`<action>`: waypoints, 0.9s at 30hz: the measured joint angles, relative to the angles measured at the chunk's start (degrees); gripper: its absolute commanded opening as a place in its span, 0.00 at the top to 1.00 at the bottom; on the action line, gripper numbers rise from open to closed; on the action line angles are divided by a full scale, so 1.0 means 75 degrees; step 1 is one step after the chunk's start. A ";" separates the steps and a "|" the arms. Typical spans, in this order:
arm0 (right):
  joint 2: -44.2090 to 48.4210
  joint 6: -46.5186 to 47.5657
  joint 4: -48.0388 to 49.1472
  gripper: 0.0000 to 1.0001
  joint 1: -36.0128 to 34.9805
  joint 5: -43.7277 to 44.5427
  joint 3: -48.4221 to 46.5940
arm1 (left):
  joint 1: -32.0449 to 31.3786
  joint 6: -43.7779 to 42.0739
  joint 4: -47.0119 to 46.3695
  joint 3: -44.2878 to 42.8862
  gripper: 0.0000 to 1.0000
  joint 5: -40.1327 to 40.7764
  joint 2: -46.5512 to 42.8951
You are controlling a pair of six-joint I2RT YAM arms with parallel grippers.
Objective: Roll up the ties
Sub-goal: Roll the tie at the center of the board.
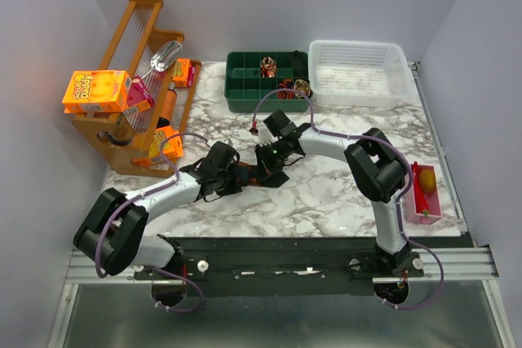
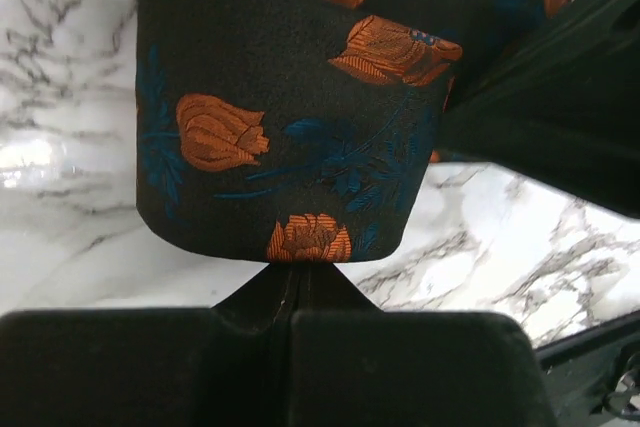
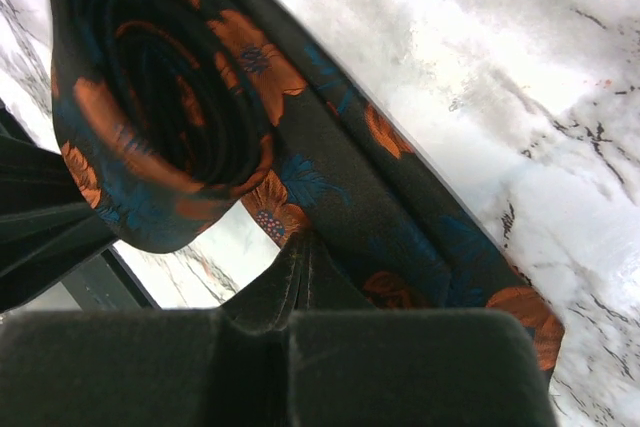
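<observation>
One tie (image 1: 251, 175), dark with orange flowers and blue leaves, lies mid-table between my two grippers. In the right wrist view its rolled end (image 3: 160, 97) forms a spiral coil at upper left, and a flat strip (image 3: 430, 237) runs off to the lower right. My right gripper (image 3: 305, 269) is shut, its tips pinching the fabric where coil and strip meet. The left wrist view shows the coil's outer wall (image 2: 290, 137) upright on the marble. My left gripper (image 2: 300, 275) is shut on its lower edge. From above, the left gripper (image 1: 236, 175) and right gripper (image 1: 265, 170) nearly touch.
A green compartment tray (image 1: 245, 95) at the back holds rolled ties (image 1: 267, 65). A white basket (image 1: 359, 75) stands to its right. A wooden rack (image 1: 130, 112) with orange boxes fills the left side. A pink tray (image 1: 426, 197) sits at the right edge.
</observation>
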State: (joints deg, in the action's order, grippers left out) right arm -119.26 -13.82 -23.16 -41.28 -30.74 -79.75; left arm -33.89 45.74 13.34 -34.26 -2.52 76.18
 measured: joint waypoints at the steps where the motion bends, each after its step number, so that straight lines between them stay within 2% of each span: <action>1: 0.0000 0.0000 0.0009 1.00 0.0000 -0.0020 0.0012 | 0.0000 0.0000 -0.0067 -0.0067 1.00 0.0061 0.0073; 11: 0.0003 0.0000 0.0020 1.00 0.0000 -0.0140 0.0085 | 0.0000 0.0038 -0.0411 -0.0245 1.00 0.0446 0.0236; 27: 0.0003 0.0050 0.0017 0.99 -0.0006 -0.0213 0.0085 | 0.0000 0.0085 -0.0726 -0.0428 1.00 0.0481 0.0364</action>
State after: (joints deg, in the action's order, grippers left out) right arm -119.24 -13.45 -23.03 -41.32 -32.34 -79.11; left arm -33.89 46.37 7.90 -37.47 1.08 78.91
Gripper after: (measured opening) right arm 0.008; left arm 0.009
